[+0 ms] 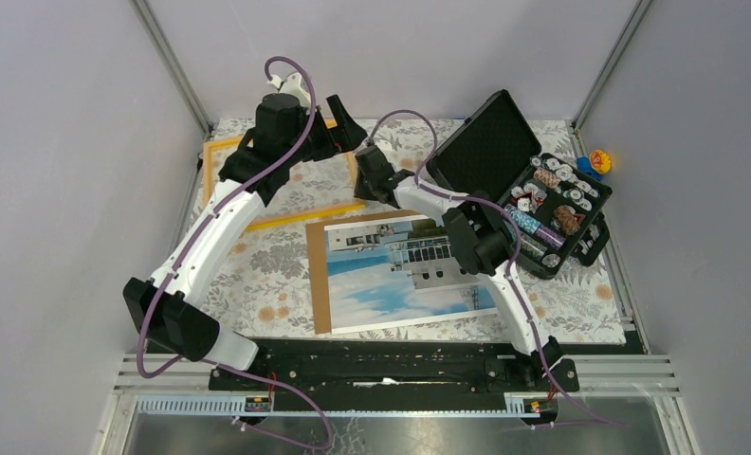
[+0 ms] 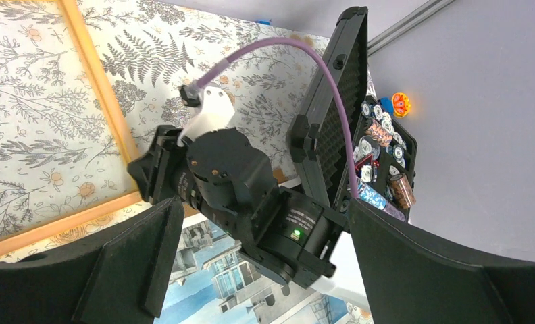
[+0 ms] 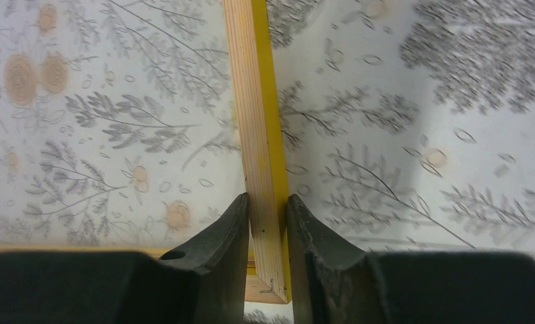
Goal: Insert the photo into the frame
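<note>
The orange-yellow frame (image 1: 301,215) lies on the floral cloth at the back left. It also shows in the left wrist view (image 2: 106,101). My right gripper (image 1: 362,185) is shut on the frame's right rail (image 3: 255,121) close to its near right corner, with one finger on each side (image 3: 268,206). The photo (image 1: 391,284), a white building against blue sky, lies flat at centre front on a brown backing board (image 1: 317,284). Part of the photo shows in the left wrist view (image 2: 211,283). My left gripper (image 1: 348,128) hangs wide open and empty above the frame's far right side, over the right wrist (image 2: 261,216).
An open black case (image 1: 490,142) with several small items in its tray stands at the back right, close behind the right arm. A small coloured toy (image 1: 599,161) sits beyond it. Metal uprights and grey walls close in the table.
</note>
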Tool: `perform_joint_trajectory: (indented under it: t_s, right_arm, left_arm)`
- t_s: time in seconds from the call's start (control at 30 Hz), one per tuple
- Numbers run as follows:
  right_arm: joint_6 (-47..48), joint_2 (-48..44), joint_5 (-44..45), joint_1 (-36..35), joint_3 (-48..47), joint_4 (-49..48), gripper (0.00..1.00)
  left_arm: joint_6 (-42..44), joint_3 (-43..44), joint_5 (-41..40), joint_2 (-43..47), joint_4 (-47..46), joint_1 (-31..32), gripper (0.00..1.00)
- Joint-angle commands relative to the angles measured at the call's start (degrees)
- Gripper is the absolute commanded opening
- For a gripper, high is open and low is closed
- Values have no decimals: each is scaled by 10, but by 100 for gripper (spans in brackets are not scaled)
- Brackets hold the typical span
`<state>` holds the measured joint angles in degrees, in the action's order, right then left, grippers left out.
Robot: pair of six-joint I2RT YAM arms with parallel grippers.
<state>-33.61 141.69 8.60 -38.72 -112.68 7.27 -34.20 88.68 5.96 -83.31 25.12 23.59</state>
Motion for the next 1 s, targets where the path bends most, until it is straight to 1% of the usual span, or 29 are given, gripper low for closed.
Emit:
perform_joint_trajectory:
  t_s: [0.0, 0.03, 0.13, 0.23, 0.3, 0.33, 0.37, 0.43, 0.53, 0.67, 0.77, 0.87, 0.97]
  right_arm:
    - [-39, -41, 78, 4, 80, 33, 20]
    - [-46, -46, 85, 4, 93, 26, 18]
    - [-64, -56, 96, 3, 112, 16, 17]
    - [-68, -68, 90, 4, 136, -9, 19]
    - [-55, -70, 84, 4, 134, -9, 21]
    - [-51, -76, 78, 4, 137, -13, 24]
    - [-44, -83, 64, 4, 142, -23, 29]
    - [-30, -100, 36, 6, 140, -28, 46]
    - [-6, -139, 16, 7, 138, -18, 63]
    - [16, -201, -24, 16, 155, -8, 68]
    - [32, -262, -64, 22, 200, -6, 74]
    - [74, -337, -118, 29, 271, 6, 76]
    - [107, -438, -123, 46, 379, 37, 79]
  left_arm:
    - [9, -1, -13, 22, -30, -4, 99]
    - [9, -1, -11, 21, -30, -4, 99]
    - [7, 0, -5, 21, -30, -4, 99]
    - [8, 0, -8, 19, -30, -4, 99]
    - [11, 0, -10, 20, -30, -4, 99]
    - [11, -1, -13, 20, -30, -4, 99]
    - [11, -1, -15, 20, -30, -4, 99]
    - [12, 1, -13, 20, -30, -4, 99]
    - [15, -1, -24, 24, -29, -5, 99]
    - [27, 9, -42, 24, -18, -8, 99]
    - [27, 6, -57, 30, -16, -20, 99]
    - [29, 5, -69, 41, -15, -22, 99]
    - [29, 1, -88, 47, -15, -22, 99]
